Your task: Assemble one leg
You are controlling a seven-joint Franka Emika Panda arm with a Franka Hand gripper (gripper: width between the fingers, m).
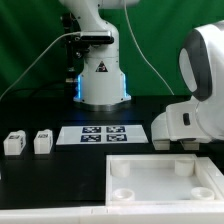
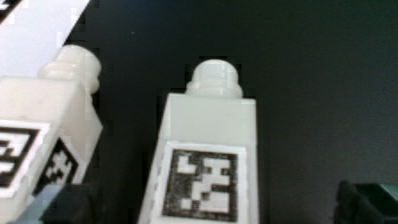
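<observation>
Wrist view: the leg (image 2: 210, 130) is a white block with a rounded peg and a black-and-white tag. It rests on the table (image 2: 320, 60) beside a second leg (image 2: 63, 100) — two counted. The hand (image 2: 212, 195) has its fingers spread wide, clear of both. One tray (image 1: 165, 180).

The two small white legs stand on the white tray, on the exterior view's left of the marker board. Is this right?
Not quite: the exterior view shows the two legs on the black table, not on the tray. They do stand on the exterior view's left of the marker board.
</observation>
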